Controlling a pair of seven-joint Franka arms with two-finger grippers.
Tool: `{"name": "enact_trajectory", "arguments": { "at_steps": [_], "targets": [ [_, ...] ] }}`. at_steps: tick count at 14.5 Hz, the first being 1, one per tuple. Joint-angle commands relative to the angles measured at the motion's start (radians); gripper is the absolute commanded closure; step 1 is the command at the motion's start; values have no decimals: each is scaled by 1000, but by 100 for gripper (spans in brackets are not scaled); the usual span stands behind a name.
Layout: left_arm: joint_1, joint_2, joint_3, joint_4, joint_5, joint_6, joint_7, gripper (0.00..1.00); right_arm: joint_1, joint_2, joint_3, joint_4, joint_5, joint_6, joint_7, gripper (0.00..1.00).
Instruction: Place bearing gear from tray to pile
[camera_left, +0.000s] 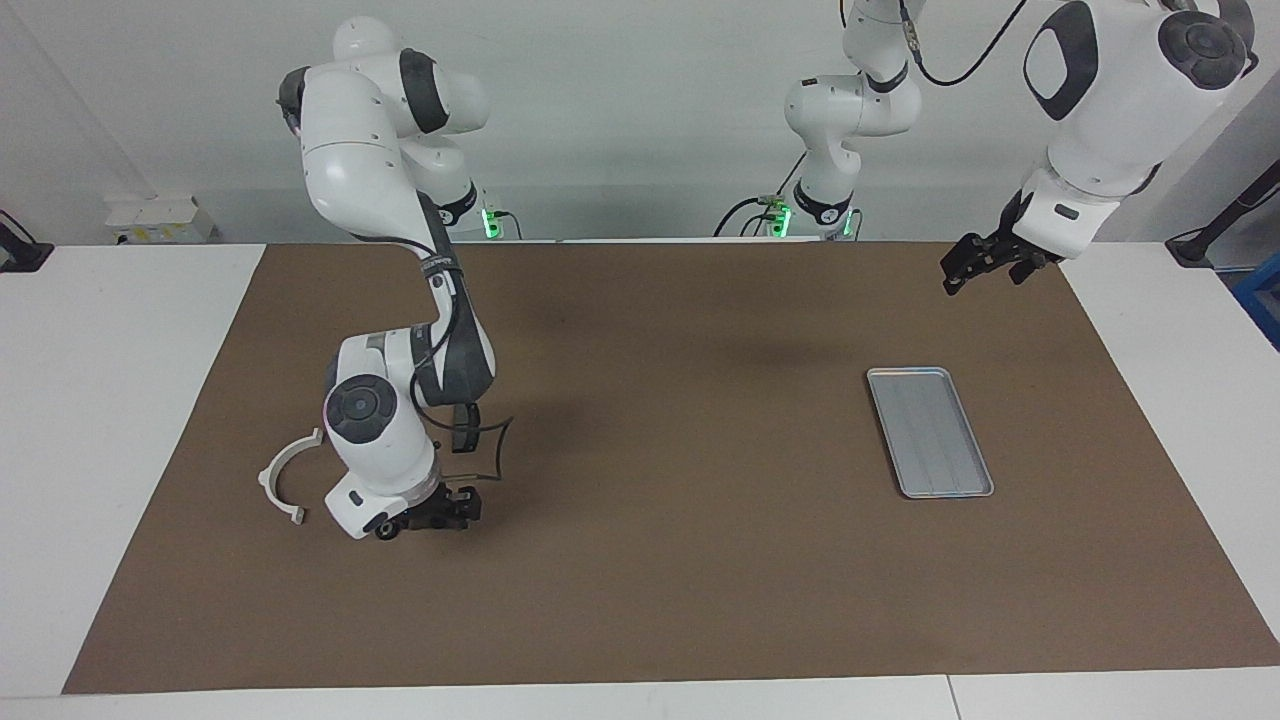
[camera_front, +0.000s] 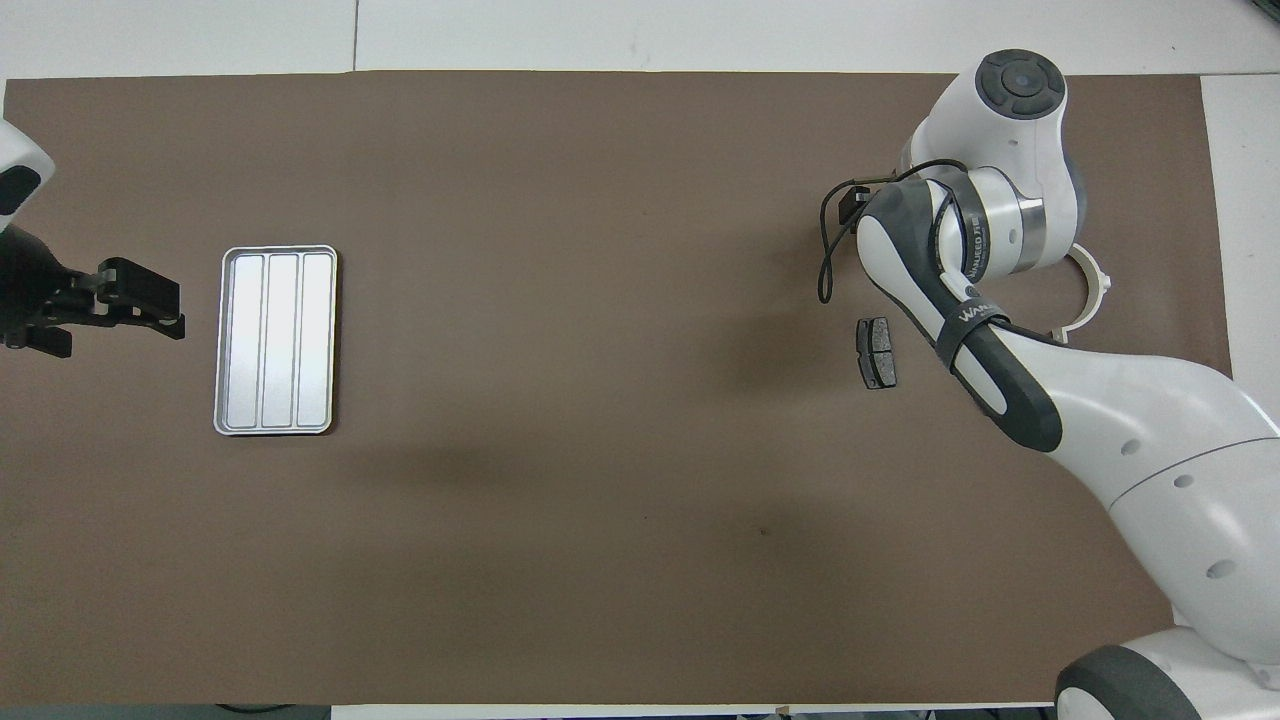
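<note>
The silver tray (camera_left: 930, 432) (camera_front: 275, 340) lies toward the left arm's end of the table with nothing in it. The pile is at the right arm's end: a white half-ring bracket (camera_left: 283, 478) (camera_front: 1092, 290) and a dark brake pad (camera_front: 877, 352), which shows beside the right arm in the facing view. My right gripper (camera_left: 432, 515) is down low at the mat, just beside the bracket; its own arm covers most of it in the overhead view. The bearing gear is hidden. My left gripper (camera_left: 957, 277) (camera_front: 165, 310) waits open and empty in the air beside the tray.
A brown mat (camera_left: 680, 560) covers most of the white table. The right arm's elbow and a loose black cable (camera_left: 495, 450) hang over the pile area.
</note>
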Motion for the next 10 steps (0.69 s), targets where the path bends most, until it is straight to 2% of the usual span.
{"name": "enact_trajectory", "arguments": {
  "at_steps": [1, 4, 7, 10],
  "targets": [
    [-3, -27, 3, -26, -6, -8, 1, 0, -22, -29, 15, -35, -18, 25, -13, 0],
    [-3, -27, 3, -26, -6, -8, 1, 0, -21, -43, 15, -32, -20, 25, -19, 0],
    [-3, -27, 3, -26, -6, -8, 2, 0, -27, -115, 13, -35, -17, -10, -22, 0],
    [-3, -27, 3, -26, -6, -8, 1, 0, -33, -245, 15, -43, -3, -175, -31, 0]
  ]
}}
